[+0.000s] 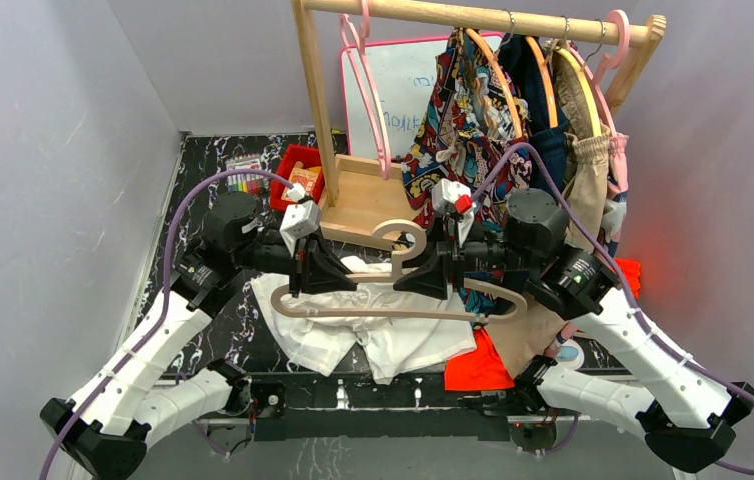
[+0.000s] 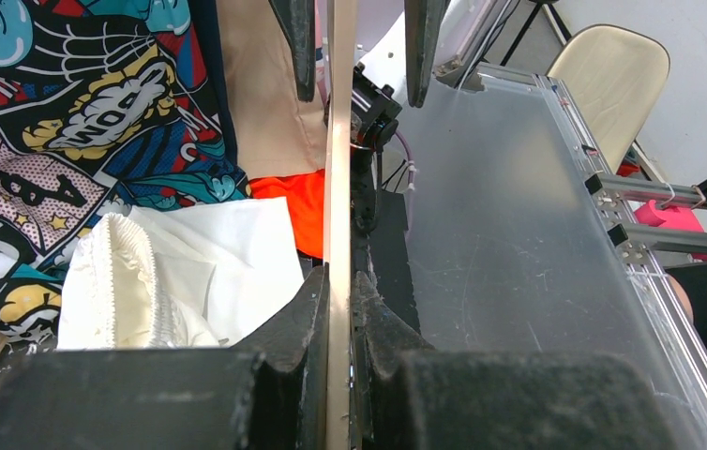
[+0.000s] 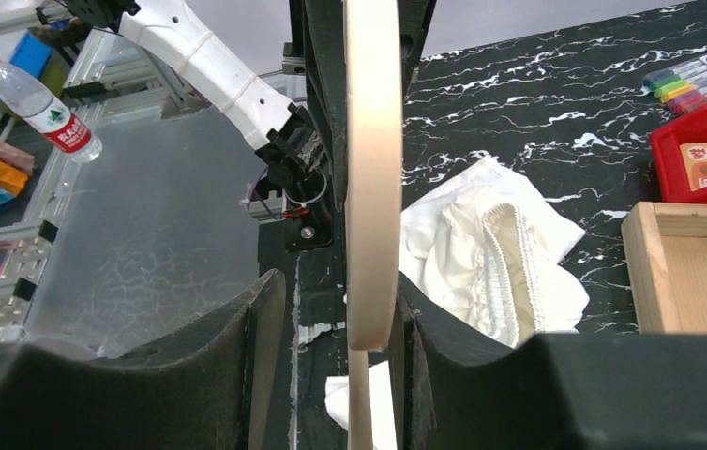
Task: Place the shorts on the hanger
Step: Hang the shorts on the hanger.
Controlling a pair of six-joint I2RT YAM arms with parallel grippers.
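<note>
Well, starting at the left, my left hand (image 1: 315, 275) is pinched tight on the hanger (image 1: 403, 314) near its left end, with the bar running straight out between the closed fingers in the wrist view. The hanger hangs level high above the shorts (image 1: 393, 345), which lie rumpled on the worktop (image 1: 228, 340) with the gathered waistband folded into the middle of the heap. None of the cloth is over the bar yet.

Further right, my right hand (image 1: 431, 275) straddles the hanger below the hook. It is only half wide, with one finger against the bar and a clear gap on the other side, so I judge it is not clamping.

That leaves one firm grip, so the hanger could swing or twist about my left hand if I move. To the right, an orange cloth (image 1: 478, 368) touches the shorts and could get dragged along with them.
</note>
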